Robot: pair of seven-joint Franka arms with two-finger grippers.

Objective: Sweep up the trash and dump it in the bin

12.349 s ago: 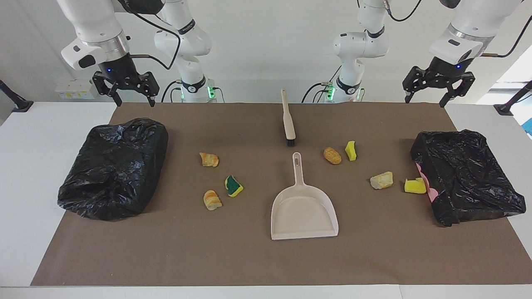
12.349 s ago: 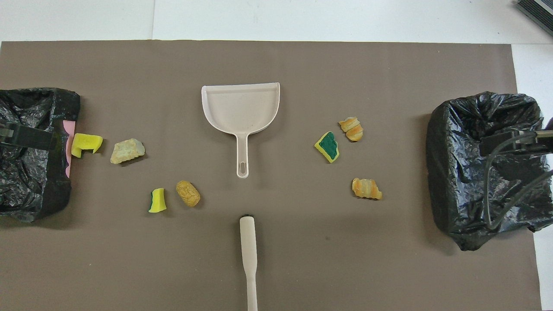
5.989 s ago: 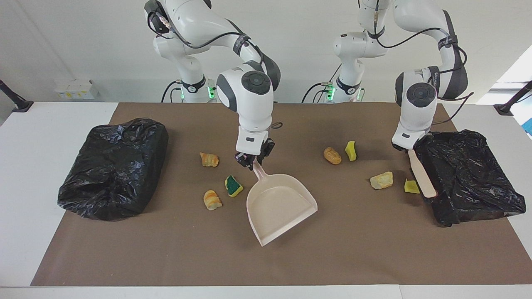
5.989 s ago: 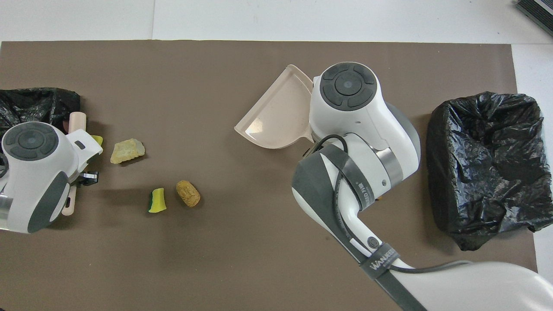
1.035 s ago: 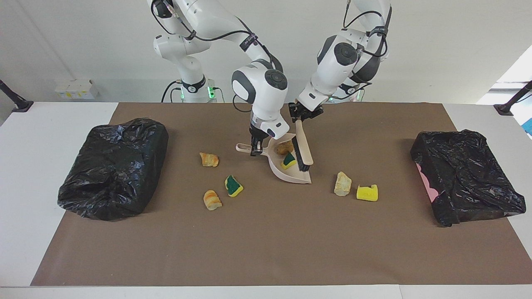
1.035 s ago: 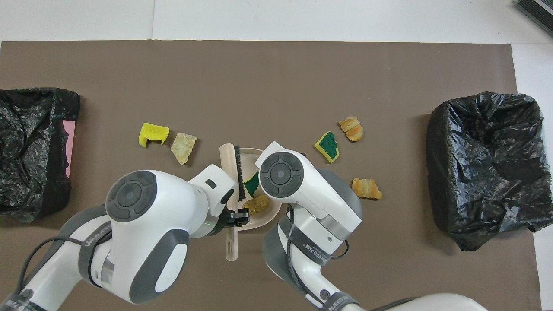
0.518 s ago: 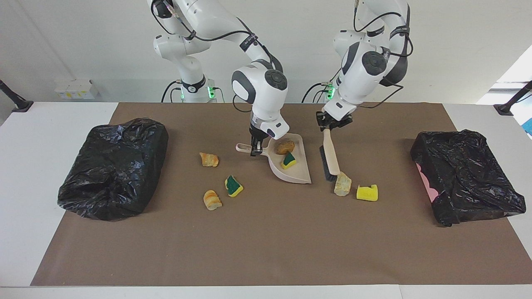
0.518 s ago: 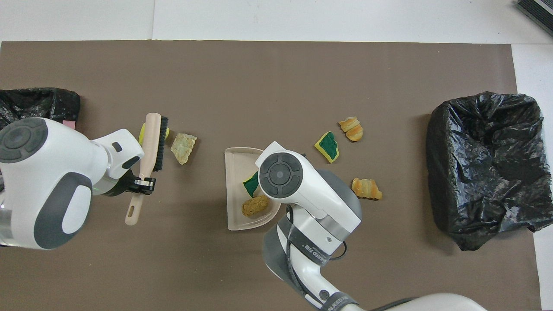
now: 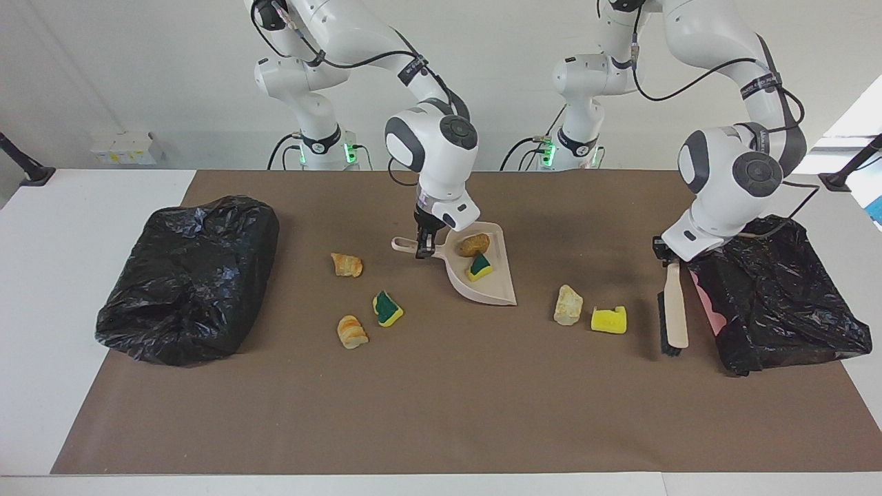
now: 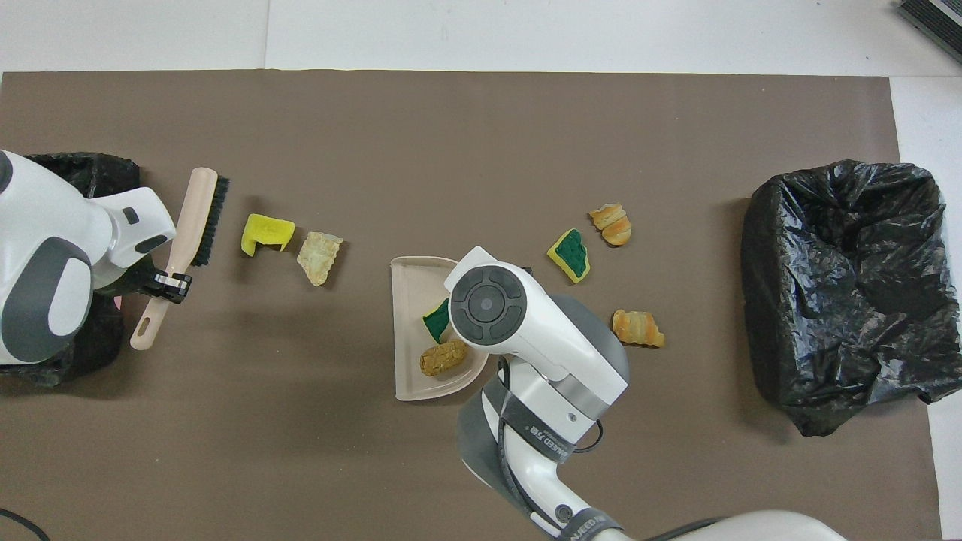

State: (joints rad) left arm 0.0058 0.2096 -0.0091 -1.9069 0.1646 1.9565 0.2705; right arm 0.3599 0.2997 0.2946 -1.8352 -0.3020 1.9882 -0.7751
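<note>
My right gripper [image 9: 422, 249] is shut on the handle of the beige dustpan [image 9: 490, 293], which rests on the mat mid-table [image 10: 409, 289]. A brown lump [image 9: 473, 244] and a green-backed sponge [image 9: 479, 266] lie in the pan. My left gripper [image 9: 670, 256] is shut on the beige brush [image 9: 675, 306], held low beside the bin at the left arm's end, bristles toward the trash [image 10: 194, 218]. A yellow sponge [image 9: 609, 320] and a pale lump [image 9: 568, 304] lie between brush and pan. Two bread lumps [image 9: 346, 264] [image 9: 351, 331] and a green-backed sponge [image 9: 387, 308] lie toward the right arm's end.
A black-bagged bin [image 9: 778, 289] with a pink edge stands at the left arm's end. Another black-bagged bin [image 9: 189, 275] stands at the right arm's end [image 10: 845, 285]. A brown mat [image 9: 441, 413] covers the table.
My left gripper has carried the brush from beside the pale lump, past the yellow sponge, to next to the bin at the left arm's end. The dustpan and right gripper have not moved meanwhile.
</note>
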